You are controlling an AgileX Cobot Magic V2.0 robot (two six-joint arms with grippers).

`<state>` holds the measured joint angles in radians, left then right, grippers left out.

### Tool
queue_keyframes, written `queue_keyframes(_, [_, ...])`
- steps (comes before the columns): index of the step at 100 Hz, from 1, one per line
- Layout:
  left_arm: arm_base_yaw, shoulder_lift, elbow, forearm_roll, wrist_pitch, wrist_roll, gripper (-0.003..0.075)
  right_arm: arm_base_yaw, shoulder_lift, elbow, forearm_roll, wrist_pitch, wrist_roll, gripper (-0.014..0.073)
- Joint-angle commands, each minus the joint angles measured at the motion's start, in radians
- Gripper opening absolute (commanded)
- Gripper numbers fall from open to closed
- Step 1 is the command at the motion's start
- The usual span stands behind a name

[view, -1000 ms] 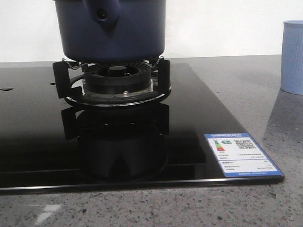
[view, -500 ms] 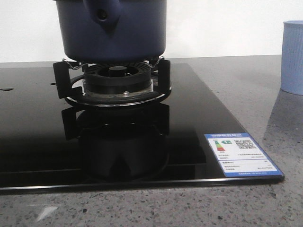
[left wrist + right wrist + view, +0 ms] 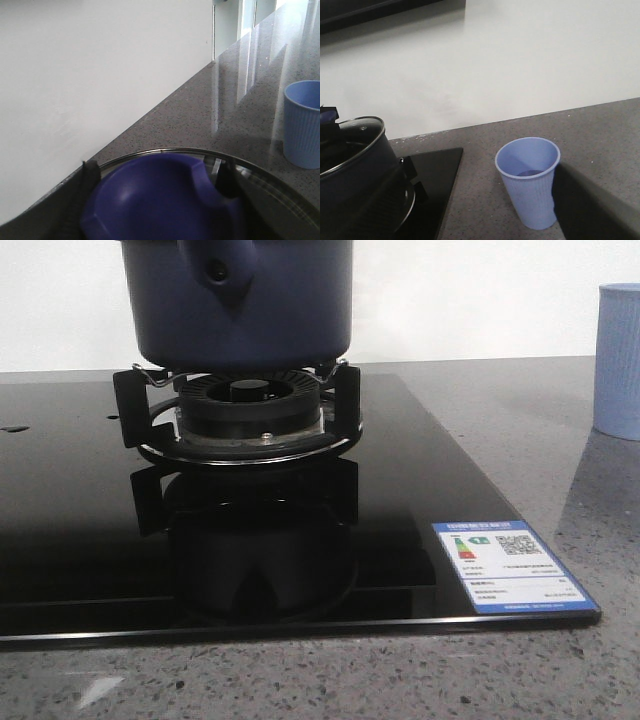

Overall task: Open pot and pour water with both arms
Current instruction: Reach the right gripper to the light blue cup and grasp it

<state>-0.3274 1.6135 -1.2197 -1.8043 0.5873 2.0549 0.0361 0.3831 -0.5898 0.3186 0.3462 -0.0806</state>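
The dark navy pot (image 3: 240,300) stands on the gas burner (image 3: 245,410), its stubby handle (image 3: 218,265) pointing toward the front camera. In the left wrist view my left gripper (image 3: 157,187) is shut on the blue knob (image 3: 150,205) of the pot's glass lid (image 3: 280,187), with a dark finger pressed on each side. The pot (image 3: 355,170) also shows in the right wrist view. There my right gripper (image 3: 480,220) is open with nothing between its jaws. One dark finger (image 3: 595,210) shows beside the pale blue ribbed cup (image 3: 530,180), which has a little liquid at its bottom.
The burner sits on a glossy black glass hob (image 3: 300,540) with a blue label (image 3: 510,565) at its front right corner. The pale blue cup (image 3: 618,360) stands on the grey speckled counter (image 3: 540,440) to the right of the hob. A white wall runs behind.
The pot has shifted very slightly to the right on the burner. Nothing else has visibly moved.
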Motion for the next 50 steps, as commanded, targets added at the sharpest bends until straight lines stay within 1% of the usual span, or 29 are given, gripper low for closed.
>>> queue_keyframes(1, [-0.007, -0.044, -0.060, -0.049, 0.009, 0.003, 0.0206, -0.002, 0.015, -0.030, -0.069, -0.084, -0.008, 0.0542])
queue_keyframes(7, [-0.007, -0.059, -0.076, -0.049, 0.009, -0.005, 0.0206, -0.002, 0.015, -0.030, -0.141, -0.084, -0.008, 0.0542])
queue_keyframes(18, [-0.007, -0.101, -0.081, -0.049, 0.005, -0.024, 0.0206, -0.002, 0.021, -0.030, -0.319, -0.086, -0.008, 0.0542])
queue_keyframes(25, [-0.007, -0.123, -0.081, -0.049, 0.002, -0.029, 0.0206, -0.002, 0.029, -0.030, -0.387, -0.089, -0.008, 0.0542])
queue_keyframes(33, [-0.007, -0.152, -0.081, -0.049, 0.002, -0.031, 0.0207, -0.002, 0.044, -0.030, -0.425, -0.092, -0.008, 0.0542])
queue_keyframes(50, [-0.007, -0.218, -0.081, -0.049, 0.002, -0.082, 0.0207, -0.002, 0.104, -0.030, -0.423, -0.090, -0.008, 0.0542])
